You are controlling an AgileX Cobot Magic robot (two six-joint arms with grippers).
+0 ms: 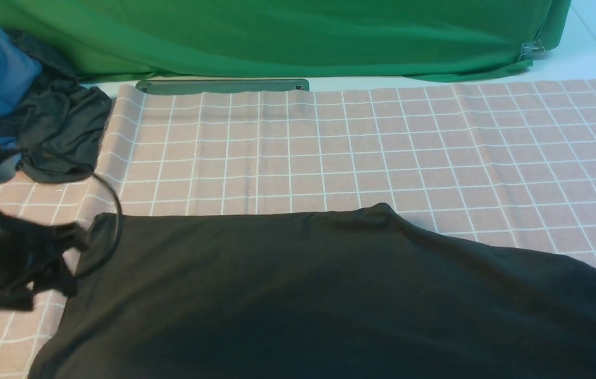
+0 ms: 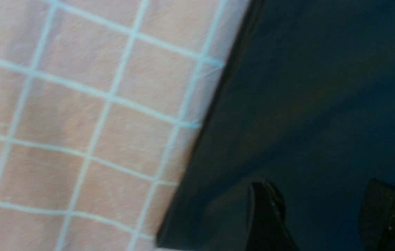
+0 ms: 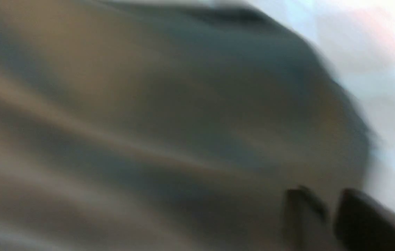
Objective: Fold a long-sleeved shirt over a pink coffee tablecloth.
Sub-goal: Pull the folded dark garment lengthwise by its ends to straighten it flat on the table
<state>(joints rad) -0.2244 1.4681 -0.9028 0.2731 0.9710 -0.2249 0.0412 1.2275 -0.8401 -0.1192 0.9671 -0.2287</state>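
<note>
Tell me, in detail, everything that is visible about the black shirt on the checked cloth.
The black shirt is a large garment of soft, matte knit. It lies spread flat on the pink grid tablecloth, near the front, with a straight far edge, a small bump along it, and gentle wrinkles toward the right. Its near part leaves the picture. The left gripper hangs over its left edge, jaws apart; contact is unclear.
</note>
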